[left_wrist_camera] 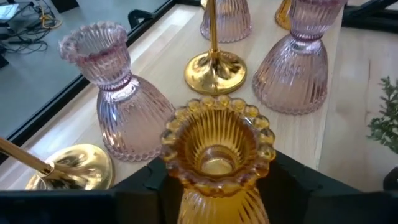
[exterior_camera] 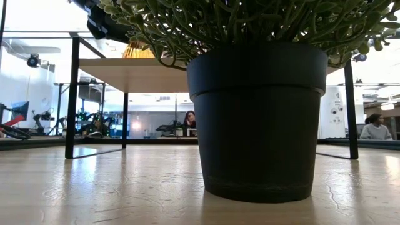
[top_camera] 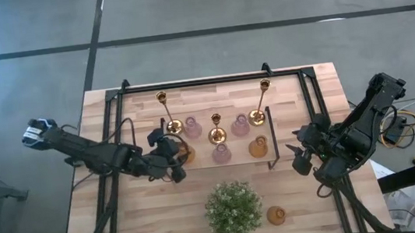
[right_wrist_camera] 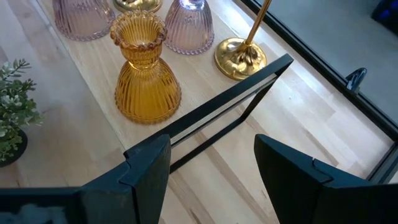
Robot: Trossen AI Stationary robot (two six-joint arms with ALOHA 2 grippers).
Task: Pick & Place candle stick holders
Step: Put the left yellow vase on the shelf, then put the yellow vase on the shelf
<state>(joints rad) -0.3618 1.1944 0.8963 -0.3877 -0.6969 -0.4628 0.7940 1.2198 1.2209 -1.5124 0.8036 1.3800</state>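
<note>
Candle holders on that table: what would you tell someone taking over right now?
Left gripper sits around a squat amber ribbed glass holder in the cluster; grip unclear.
Right gripper open, empty, waiting on the right.
Three slim brass sticks, three pink glass holders and another amber one stand grouped mid-table.
Left, probably: the lone amber holder beside the green plant.

A light wooden table (top_camera: 125, 220) is bordered by a black metal frame (top_camera: 311, 97). Brass, pink and amber candle stick holders (top_camera: 217, 131) are clustered on it, with a potted plant (top_camera: 234, 210) nearby.
</note>
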